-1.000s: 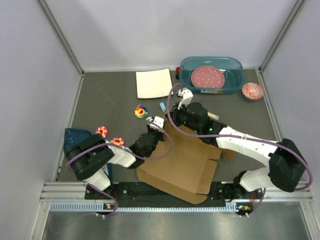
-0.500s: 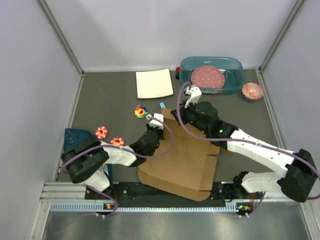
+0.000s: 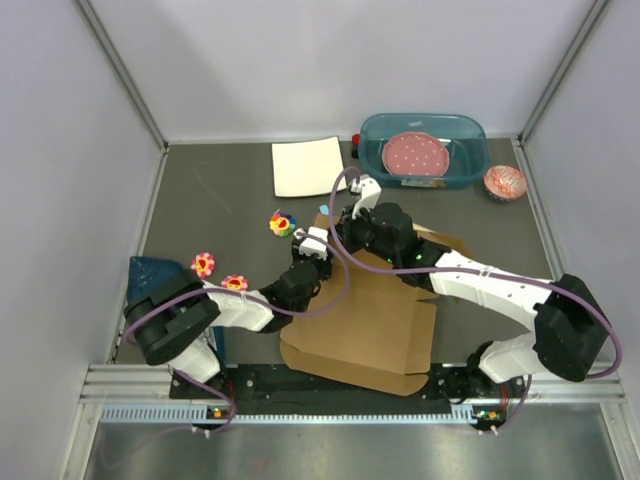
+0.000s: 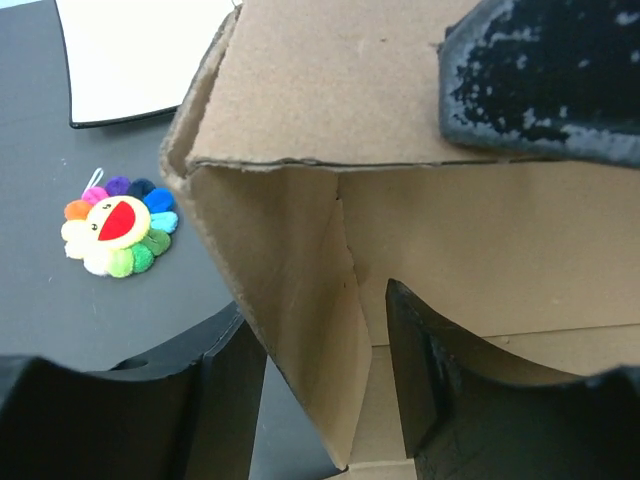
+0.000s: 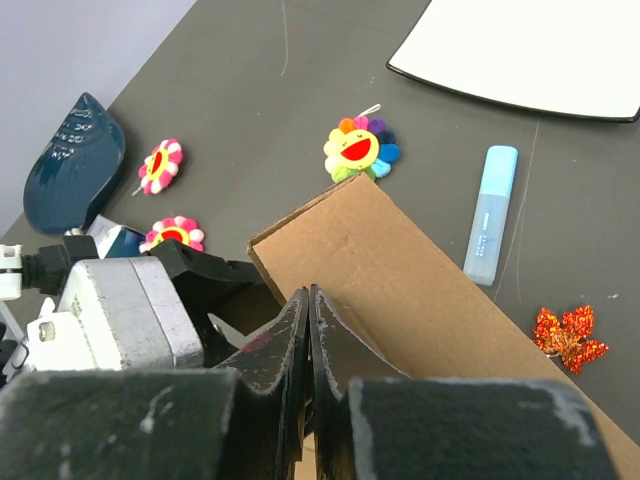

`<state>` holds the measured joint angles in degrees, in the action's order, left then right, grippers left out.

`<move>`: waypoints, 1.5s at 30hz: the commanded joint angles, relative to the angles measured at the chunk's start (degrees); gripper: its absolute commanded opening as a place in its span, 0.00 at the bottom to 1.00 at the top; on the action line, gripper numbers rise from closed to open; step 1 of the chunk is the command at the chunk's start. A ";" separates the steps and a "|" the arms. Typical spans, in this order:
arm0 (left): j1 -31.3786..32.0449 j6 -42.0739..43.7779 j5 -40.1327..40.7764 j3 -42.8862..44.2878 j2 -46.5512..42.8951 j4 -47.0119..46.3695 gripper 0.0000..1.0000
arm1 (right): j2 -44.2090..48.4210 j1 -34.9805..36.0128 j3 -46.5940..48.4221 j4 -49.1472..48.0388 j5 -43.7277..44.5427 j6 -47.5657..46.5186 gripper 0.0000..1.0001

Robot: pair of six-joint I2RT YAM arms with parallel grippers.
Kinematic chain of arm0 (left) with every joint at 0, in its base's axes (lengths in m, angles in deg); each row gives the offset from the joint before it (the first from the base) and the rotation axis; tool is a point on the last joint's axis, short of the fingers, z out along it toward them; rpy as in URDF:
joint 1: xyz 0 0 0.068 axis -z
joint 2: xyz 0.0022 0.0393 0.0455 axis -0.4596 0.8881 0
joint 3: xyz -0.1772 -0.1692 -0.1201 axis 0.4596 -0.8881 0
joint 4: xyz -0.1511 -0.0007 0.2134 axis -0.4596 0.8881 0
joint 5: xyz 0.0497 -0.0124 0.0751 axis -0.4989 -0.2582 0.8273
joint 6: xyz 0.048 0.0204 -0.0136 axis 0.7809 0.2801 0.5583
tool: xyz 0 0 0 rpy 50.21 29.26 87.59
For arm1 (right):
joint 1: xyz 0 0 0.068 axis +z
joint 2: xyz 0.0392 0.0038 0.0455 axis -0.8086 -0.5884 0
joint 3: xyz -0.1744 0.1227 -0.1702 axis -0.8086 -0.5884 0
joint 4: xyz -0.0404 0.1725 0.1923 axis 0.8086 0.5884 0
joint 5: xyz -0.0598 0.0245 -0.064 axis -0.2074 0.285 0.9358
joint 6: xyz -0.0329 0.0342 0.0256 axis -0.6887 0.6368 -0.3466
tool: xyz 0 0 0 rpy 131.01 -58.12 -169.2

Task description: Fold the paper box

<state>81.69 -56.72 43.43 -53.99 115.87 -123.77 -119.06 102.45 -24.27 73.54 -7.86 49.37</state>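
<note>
Since half a second ago the right arm's wrist has swung back toward the left, and the paper box (image 3: 360,330) has turned with it: its near edge now lies squarer to the arm bases, and a flap on its right side has lifted. The left arm has hardly shifted.

Most of the brown box lies flat on the bench (image 3: 220,210) between the two arms, with its far left corner raised into an upright wall.

The left end effector (image 4: 320,340) is fairly wide. Its two black fingers straddle that raised corner, with a folded cardboard panel standing between them. The left finger lies against the panel and the right finger stands just off it.

The right end effector (image 5: 309,300) is narrow, its fingers pressed almost together with only a thin slit showing. Its tips sit against the top flap of the same corner, directly above the left end effector. Whether cardboard lies between them, I cannot tell.

Beyond the right end effector's tips a rainbow plush flower (image 5: 360,148) lies on the bench near the flap's far edge. A pale blue marker (image 5: 490,213) lies farther right of it, and an orange glitter leaf (image 5: 568,335) is near the flap's right side. Farther out ahead is the white sheet (image 3: 309,167). To the left of the tips lie two pink plush flowers (image 5: 162,165).
</note>
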 commanded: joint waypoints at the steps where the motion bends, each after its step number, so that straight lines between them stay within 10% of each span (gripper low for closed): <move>1: 0.08 1.90 -0.89 0.79 1.27 -3.08 0.51 | -0.98 -0.06 -1.01 1.56 -1.23 0.54 0.01; 7: 0.17 3.93 0.34 0.53 1.27 -3.09 0.00 | 0.51 -0.06 -1.27 2.70 -0.53 0.10 0.01; 17: 0.17 3.07 4.55 2.90 -3.38 12.58 0.00 | 9.80 -0.06 1.53 7.96 7.28 -0.42 0.07; 25: 0.17 -4.15 3.24 9.83 -10.15 37.06 0.00 | 26.86 -0.06 1.46 23.24 26.43 -5.96 0.52; 34: -0.10 -13.99 6.49 10.64 -8.58 45.77 0.00 | 40.67 -0.06 -10.05 31.09 37.44 -7.46 0.55; 45: -2.03 -27.44 2.89 8.97 -7.95 54.21 0.00 | 39.98 -0.06 -15.41 39.53 35.08 12.83 0.54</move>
<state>80.31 -78.86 48.19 -43.11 107.33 -78.96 -79.46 102.47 -37.12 110.80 28.55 52.71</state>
